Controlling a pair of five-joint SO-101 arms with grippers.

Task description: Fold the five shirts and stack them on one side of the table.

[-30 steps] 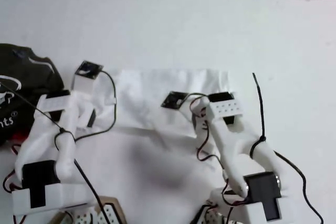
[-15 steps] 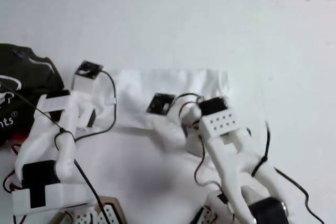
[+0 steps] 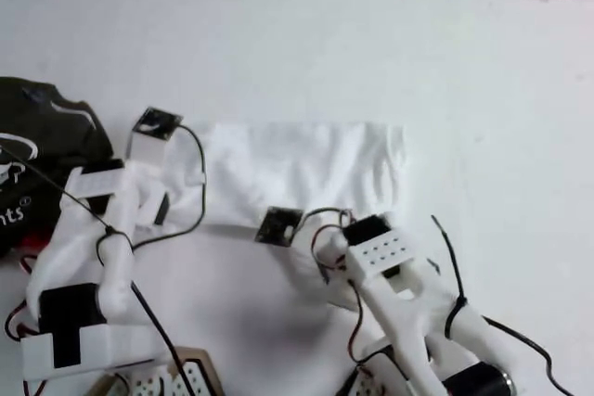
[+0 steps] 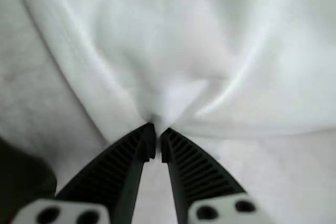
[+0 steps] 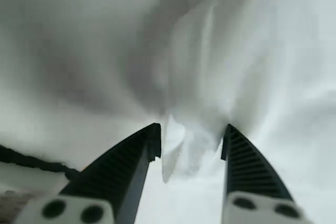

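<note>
Left-wrist view: shirt [image 4: 173,51] seemingly between fingers [image 4: 126,166]

The left arm [image 3: 88,229] and the right arm [image 3: 413,299] are white shells with black motors [image 3: 65,317]. Thin black cables [image 3: 201,178] loop along them, some red. The fingers [image 4: 126,163] are black and ribbed, on white bases [image 4: 68,214].

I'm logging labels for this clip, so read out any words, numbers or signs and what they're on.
Dark shirt: white lettering, cut off at the picture's edge, too partial to read.
White shirt: no print visible.
No other readable text.
</note>
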